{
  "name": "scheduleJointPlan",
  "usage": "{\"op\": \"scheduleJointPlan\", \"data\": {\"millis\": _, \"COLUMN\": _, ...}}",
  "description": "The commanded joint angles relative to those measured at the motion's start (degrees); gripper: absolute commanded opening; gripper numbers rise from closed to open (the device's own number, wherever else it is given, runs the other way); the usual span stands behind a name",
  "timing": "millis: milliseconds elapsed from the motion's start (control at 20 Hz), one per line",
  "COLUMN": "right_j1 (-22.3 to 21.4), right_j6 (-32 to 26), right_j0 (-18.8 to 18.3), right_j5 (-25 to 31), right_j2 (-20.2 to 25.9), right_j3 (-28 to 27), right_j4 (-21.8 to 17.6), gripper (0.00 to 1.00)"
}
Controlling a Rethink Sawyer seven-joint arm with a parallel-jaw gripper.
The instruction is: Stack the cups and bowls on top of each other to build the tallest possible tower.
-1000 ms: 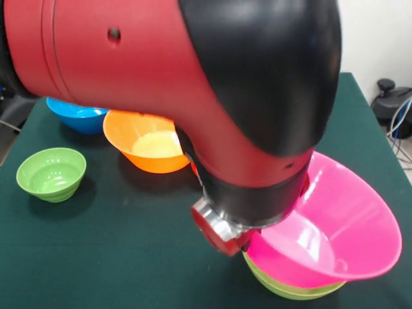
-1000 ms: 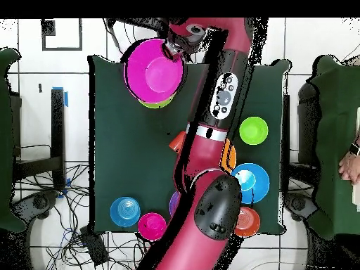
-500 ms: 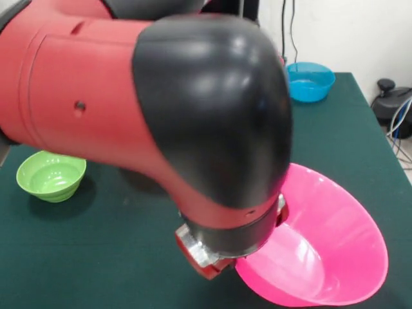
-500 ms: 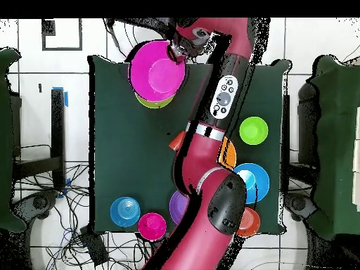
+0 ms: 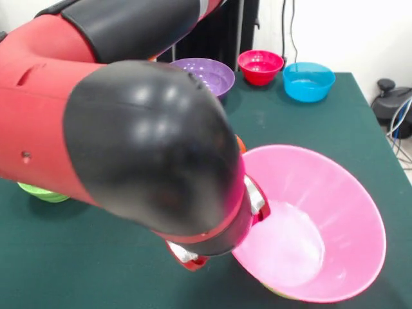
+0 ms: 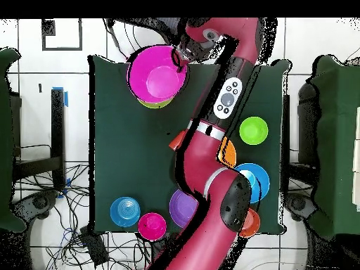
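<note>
The big pink bowl (image 5: 322, 212) (image 6: 156, 77) sits tilted on the tower, over a green bowl (image 6: 154, 104) whose edge peeks out below it. My gripper (image 5: 257, 205) (image 6: 183, 59) is at the pink bowl's rim and shut on it, mostly hidden behind my arm in the front view. The orange-red cup (image 6: 176, 143) stands mid-table, half covered by the arm. Loose bowls lie about: purple (image 5: 207, 73) (image 6: 180, 207), magenta-red (image 5: 260, 66) (image 6: 152, 225), small blue (image 5: 309, 80) (image 6: 125, 211), medium blue (image 6: 254, 181), small green (image 5: 40, 191) (image 6: 253, 131), and two orange ones (image 6: 228, 153) (image 6: 248, 223).
My red and black arm (image 5: 129, 141) (image 6: 211, 169) stretches across the green table (image 5: 360, 129) (image 6: 119, 155) and fills the left of the front view. The tower stands close to the table's edge. Cables and a black device (image 5: 393, 103) lie beyond the table's side.
The arm's elbow has swung aside, uncovering the purple, magenta-red and blue bowls in the front view and hiding the orange one. The pink bowl has sunk lower over the green bowl.
</note>
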Motion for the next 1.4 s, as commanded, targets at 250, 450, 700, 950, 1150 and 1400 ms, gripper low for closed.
{"op": "scheduleJointPlan", "data": {"millis": 250, "right_j1": 1.12, "right_j6": -5.78, "right_j0": -1.19, "right_j5": 12.07, "right_j2": 6.15, "right_j3": -7.88, "right_j4": -10.77, "gripper": 0.00}}
{"op": "scheduleJointPlan", "data": {"millis": 450, "right_j1": 1.52, "right_j6": -5.28, "right_j0": -1.43, "right_j5": 12.04, "right_j2": 7.41, "right_j3": -7.92, "right_j4": -11.72, "gripper": 0.00}}
{"op": "scheduleJointPlan", "data": {"millis": 700, "right_j1": 2.16, "right_j6": -4.06, "right_j0": -1.33, "right_j5": 10.93, "right_j2": 10.59, "right_j3": -8.80, "right_j4": -12.05, "gripper": 0.00}}
{"op": "scheduleJointPlan", "data": {"millis": 950, "right_j1": 3.07, "right_j6": -2.97, "right_j0": -1.53, "right_j5": 8.88, "right_j2": 12.84, "right_j3": -9.59, "right_j4": -10.17, "gripper": 0.00}}
{"op": "scheduleJointPlan", "data": {"millis": 1150, "right_j1": 3.66, "right_j6": -5.44, "right_j0": -1.78, "right_j5": 6.57, "right_j2": 12.69, "right_j3": -9.35, "right_j4": -9.59, "gripper": 0.00}}
{"op": "scheduleJointPlan", "data": {"millis": 1400, "right_j1": 3.99, "right_j6": -9.47, "right_j0": -1.89, "right_j5": 3.90, "right_j2": 11.61, "right_j3": -8.68, "right_j4": -10.03, "gripper": 0.00}}
